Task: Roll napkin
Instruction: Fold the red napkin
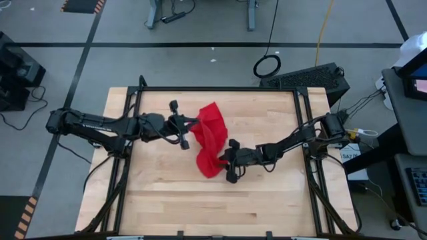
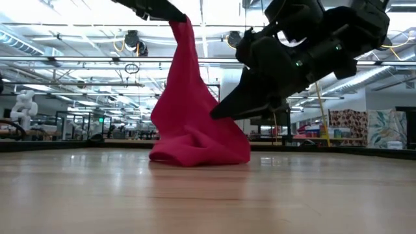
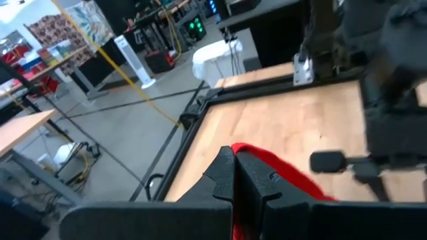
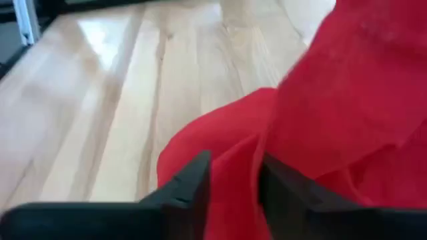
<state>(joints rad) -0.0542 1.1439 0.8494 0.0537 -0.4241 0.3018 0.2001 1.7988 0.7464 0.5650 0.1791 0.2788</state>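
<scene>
The red napkin (image 1: 212, 137) hangs as a tall drape in the middle of the wooden table (image 1: 200, 207). Its top is held up by my left gripper (image 1: 189, 127), which is shut on it high above the table (image 2: 170, 14). The napkin's lower end lies in a bunched heap (image 2: 201, 153) on the wood. My right gripper (image 1: 223, 160) comes from the table's right side, low and slanting down, and is closing on the drape's right flank (image 2: 218, 112). My left gripper pinches the napkin's top end (image 3: 239, 155) between its two shut fingers, coming nearly level from the table's left. The cloth hangs below the fingers, fairly straight, with its lower end on the table. My right gripper has a fold of the napkin's lower part (image 4: 233, 167) bunched between its two fingers (image 4: 193, 183). It comes from the table's right, slanting down. One layer or several, I cannot tell.
A black metal frame (image 1: 220, 89) runs around the table's edges. Bare wood lies on the near half of the table (image 1: 220, 207) and at the far left (image 1: 147, 107).
</scene>
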